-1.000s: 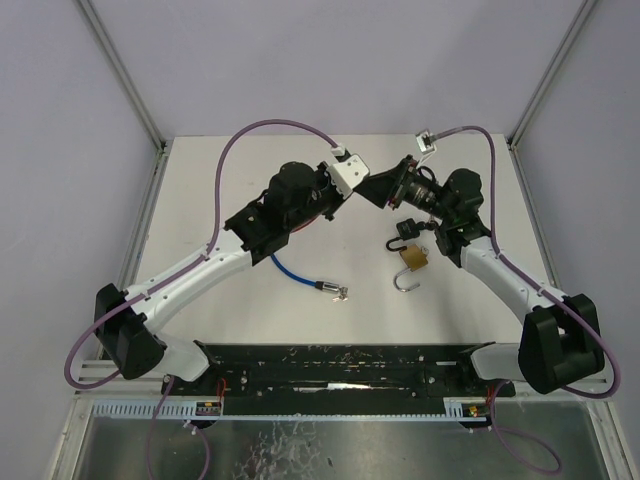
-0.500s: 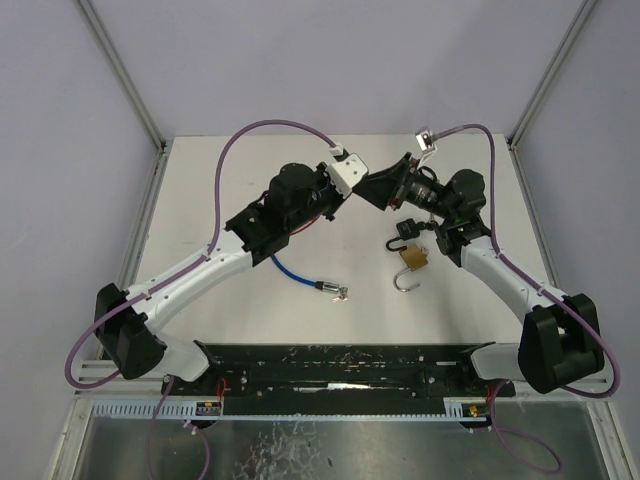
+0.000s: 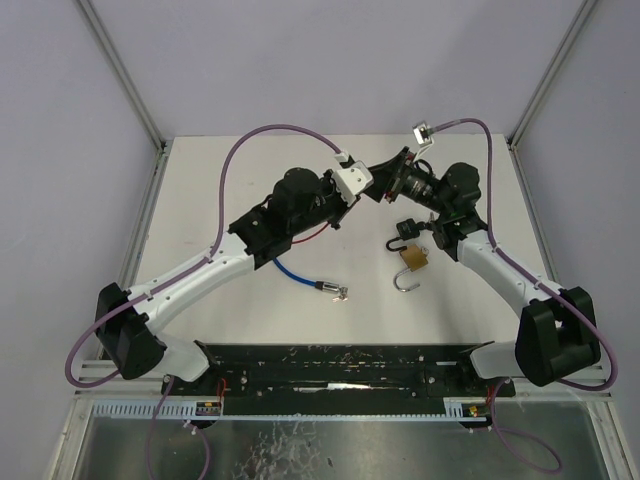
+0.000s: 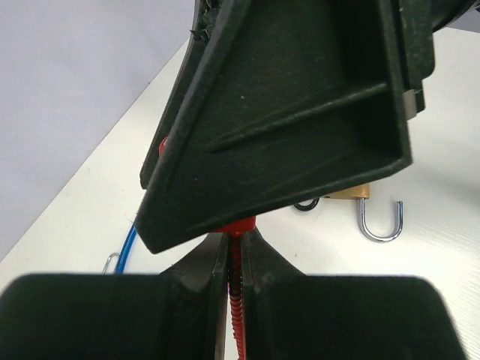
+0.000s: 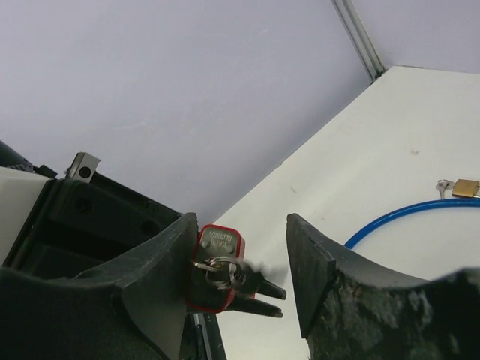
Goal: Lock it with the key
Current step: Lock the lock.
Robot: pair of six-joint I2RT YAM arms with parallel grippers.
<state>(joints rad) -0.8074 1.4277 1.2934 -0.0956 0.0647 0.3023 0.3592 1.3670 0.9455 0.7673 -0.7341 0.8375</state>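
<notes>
**Inspector:** What is the left gripper doing?

**Assessor:** The left gripper [image 4: 232,251] is pinching fully shut on the red lock [image 5: 217,259]. In its own wrist view a ribbed red part is sitting clamped between its fingers [image 4: 196,274]. It is holding the lock up off the table [image 3: 250,310], over the far middle of it.

**Inspector:** And the keys?

**Assessor:** The keys [image 5: 244,281], dark-headed, are hanging on a key ring [image 5: 217,268] at the face of the red lock. I cannot tell whether one is seated in the keyhole.

**Inspector:** What is the right gripper doing?

**Assessor:** The right gripper [image 5: 240,225] is standing partly open and holding nothing. Its jaws are straddling the red lock and the keys. One finger [image 5: 154,289] is lying just beside the lock's edge, and the other [image 5: 315,266] is standing apart from the keys. From the left wrist camera, one of these fingers [image 4: 300,112] is filling most of the view. Overhead, the two grippers are meeting tip to tip.

**Inspector:** What else is lying on the table?

**Assessor:** A brass padlock [image 3: 413,258] is lying near the right arm with its shackle [image 3: 404,284] swung open. A blue cable [image 3: 292,272] is curving out from under the left arm, with a silver metal lock [image 5: 466,187] and keys lying at its end. A thin red cable [image 3: 312,236] is showing beneath the left arm.
</notes>
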